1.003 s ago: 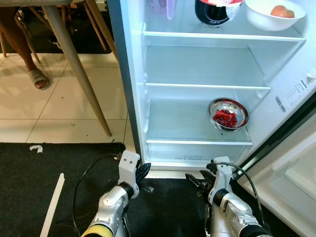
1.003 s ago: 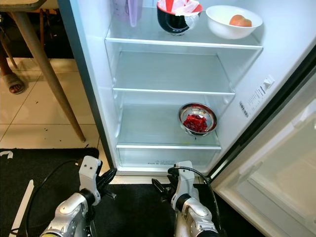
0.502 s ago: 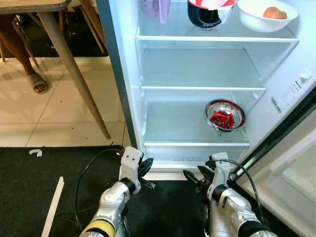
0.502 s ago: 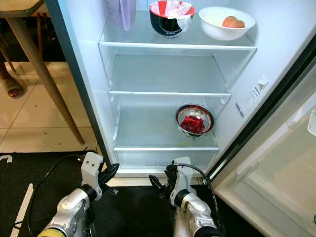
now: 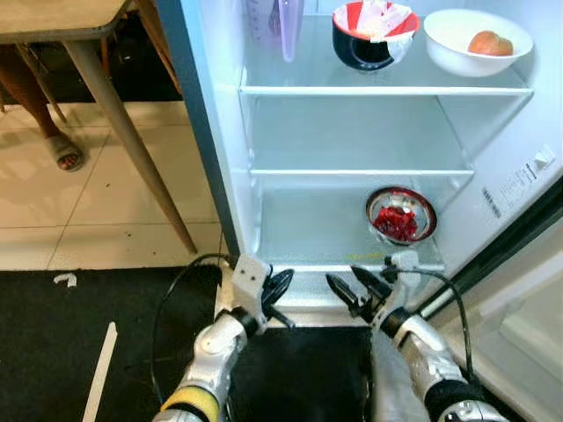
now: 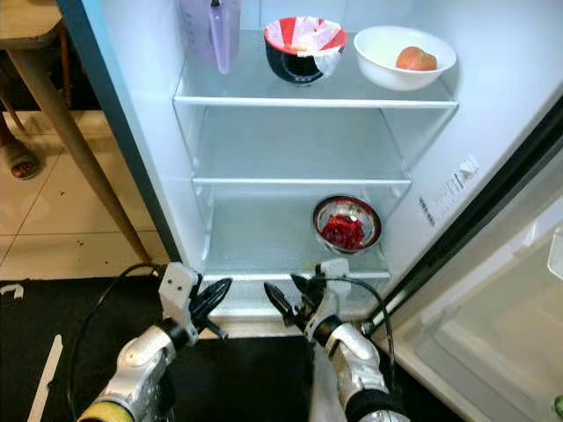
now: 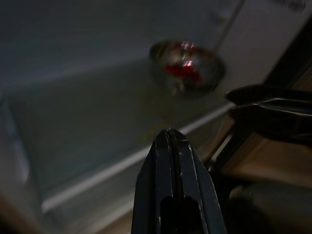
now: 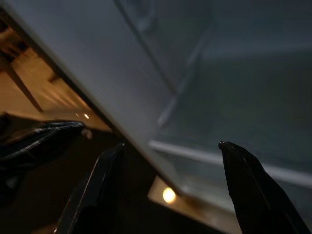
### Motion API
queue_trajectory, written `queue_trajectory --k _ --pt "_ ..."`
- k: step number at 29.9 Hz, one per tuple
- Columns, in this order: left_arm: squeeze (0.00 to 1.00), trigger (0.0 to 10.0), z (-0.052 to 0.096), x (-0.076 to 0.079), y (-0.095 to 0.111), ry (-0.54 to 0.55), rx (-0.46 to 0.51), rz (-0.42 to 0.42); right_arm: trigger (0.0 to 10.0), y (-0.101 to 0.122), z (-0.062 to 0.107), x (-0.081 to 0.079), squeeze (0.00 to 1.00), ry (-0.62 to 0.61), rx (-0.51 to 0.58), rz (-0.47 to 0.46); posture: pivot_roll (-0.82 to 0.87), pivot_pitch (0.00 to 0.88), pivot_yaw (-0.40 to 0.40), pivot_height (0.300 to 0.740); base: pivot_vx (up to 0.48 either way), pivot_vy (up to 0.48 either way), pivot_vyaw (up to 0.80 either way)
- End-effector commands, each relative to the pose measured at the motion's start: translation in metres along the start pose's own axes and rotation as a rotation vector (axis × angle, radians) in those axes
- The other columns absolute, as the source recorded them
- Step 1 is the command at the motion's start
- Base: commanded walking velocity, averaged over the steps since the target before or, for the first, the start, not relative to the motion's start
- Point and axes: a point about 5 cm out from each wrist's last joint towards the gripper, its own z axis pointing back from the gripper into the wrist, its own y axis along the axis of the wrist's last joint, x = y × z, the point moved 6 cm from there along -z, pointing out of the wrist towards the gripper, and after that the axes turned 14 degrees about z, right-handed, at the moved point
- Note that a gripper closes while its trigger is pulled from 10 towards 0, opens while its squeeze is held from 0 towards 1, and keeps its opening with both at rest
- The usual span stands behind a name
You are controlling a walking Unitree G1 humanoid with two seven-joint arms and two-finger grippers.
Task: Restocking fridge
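Up on the top shelf of the open white fridge (image 5: 220,132) sit a round white bowl (image 5: 475,40) holding an orange fruit (image 5: 490,42), and a black and red bowl (image 5: 371,35) with crumpled wrap inside. Lower down, on the right, a shiny metal bowl (image 5: 401,214) holds red bits. Both arms reach forward, low, near the bottom shelf. The left claw (image 5: 276,288) is closed and empty. The right claw (image 5: 350,290) is open and empty. A small label (image 5: 517,183) on the right wall is too tiny to read.
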Motion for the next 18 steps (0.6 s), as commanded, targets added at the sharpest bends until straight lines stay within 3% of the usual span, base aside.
queue_trajectory --k 1,5,11,18 --pt "0.0 10.0 0.001 0.008 -0.004 -0.023 0.003 0.02 10.0 0.001 0.005 0.003 0.0 -0.004 0.021 -0.036 -0.04 0.182 -0.006 0.568 0.0 0.0 0.0" --pt "0.0 10.0 -0.003 0.021 0.0 -0.085 0.012 0.014 10.0 0.01 0.005 0.002 0.0 0.025 0.061 -0.047 -0.04 0.182 -0.006 0.568 0.0 0.0 0.0" --pt "0.0 10.0 0.001 0.029 -0.01 -0.126 -0.026 0.016 10.0 0.002 0.011 0.001 0.0 0.051 0.029 -0.051 -0.04 0.18 -0.003 0.568 0.0 0.0 0.0" --pt "0.0 10.0 0.021 0.023 -0.033 -0.109 -0.101 0.047 10.0 -0.01 0.041 -0.017 0.0 0.246 0.001 -0.104 -0.03 0.181 0.001 0.568 0.0 0.0 0.0"
